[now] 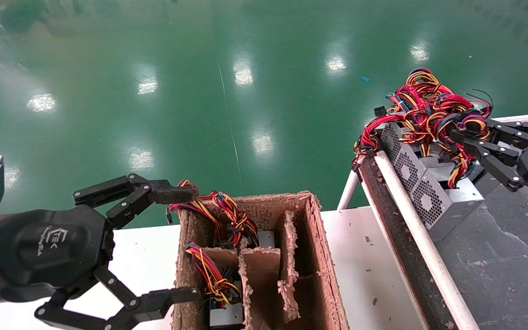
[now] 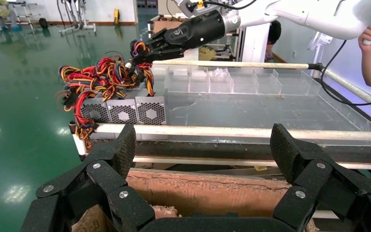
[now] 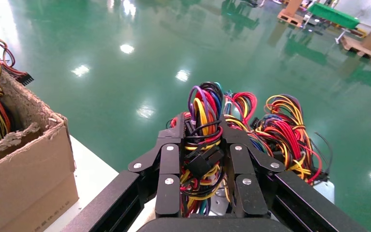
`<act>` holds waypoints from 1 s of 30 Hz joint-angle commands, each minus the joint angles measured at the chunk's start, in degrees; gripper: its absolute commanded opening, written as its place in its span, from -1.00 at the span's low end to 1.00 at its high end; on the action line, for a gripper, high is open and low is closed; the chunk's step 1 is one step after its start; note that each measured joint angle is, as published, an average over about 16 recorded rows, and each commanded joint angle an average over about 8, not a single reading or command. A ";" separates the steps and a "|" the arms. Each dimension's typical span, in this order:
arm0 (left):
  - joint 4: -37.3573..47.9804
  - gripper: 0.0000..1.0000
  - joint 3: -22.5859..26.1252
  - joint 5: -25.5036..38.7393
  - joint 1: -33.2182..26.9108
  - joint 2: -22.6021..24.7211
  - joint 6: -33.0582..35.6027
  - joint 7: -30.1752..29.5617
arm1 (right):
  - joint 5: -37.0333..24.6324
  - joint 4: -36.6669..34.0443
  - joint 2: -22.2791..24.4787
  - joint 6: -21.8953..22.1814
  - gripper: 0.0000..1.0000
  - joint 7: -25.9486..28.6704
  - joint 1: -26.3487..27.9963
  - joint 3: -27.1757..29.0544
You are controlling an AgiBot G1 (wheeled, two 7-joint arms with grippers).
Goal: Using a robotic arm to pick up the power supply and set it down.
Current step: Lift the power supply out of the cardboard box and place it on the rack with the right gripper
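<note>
- The floor (image 1: 227, 82) is glossy deep green, dotted with white light reflections.
- The power supply (image 1: 433, 192) at about 3 o'clock in the head view is silvery grey, its vent face patterned with a fine honeycomb mesh in hexagonal patches.
- Its wire bundle (image 1: 429, 107) mixes red, yellow, orange, black, blue and purple (red dominates).
- The right gripper (image 1: 468, 142) is matt black with silver rivets.
- The left gripper (image 1: 172, 243) at 8 o'clock is black; its palm bears a white "TEK" logo.
- The cardboard box (image 1: 323, 261) at 6 o'clock is rough brown, with frayed edges.
- The table (image 1: 365, 266) is white, flecked with brown crumbs.
- The belt surface (image 1: 511, 270) is dark grey.
</note>
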 commanded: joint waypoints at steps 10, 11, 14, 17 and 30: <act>0.00 1.00 0.04 -0.02 -0.01 -0.01 -0.02 0.02 | -1.40 -2.85 -1.00 -2.36 1.00 -0.32 4.58 -2.12; 0.01 1.00 0.04 -0.02 0.00 -0.02 -0.02 0.02 | -1.38 -2.81 -1.10 -2.44 1.00 -0.35 4.75 -2.18; 0.02 1.00 0.06 -0.03 0.00 -0.02 -0.03 0.03 | -1.11 -2.60 -1.43 -2.97 1.00 -0.34 5.20 -2.46; 0.04 1.00 0.08 -0.03 0.00 -0.02 -0.03 0.04 | -0.66 -2.27 -1.75 -3.94 1.00 -0.18 5.67 -2.96; 0.06 1.00 0.13 -0.06 -0.03 -0.03 -0.03 0.06 | 2.78 -0.26 -2.84 -9.57 1.00 1.60 6.68 -5.25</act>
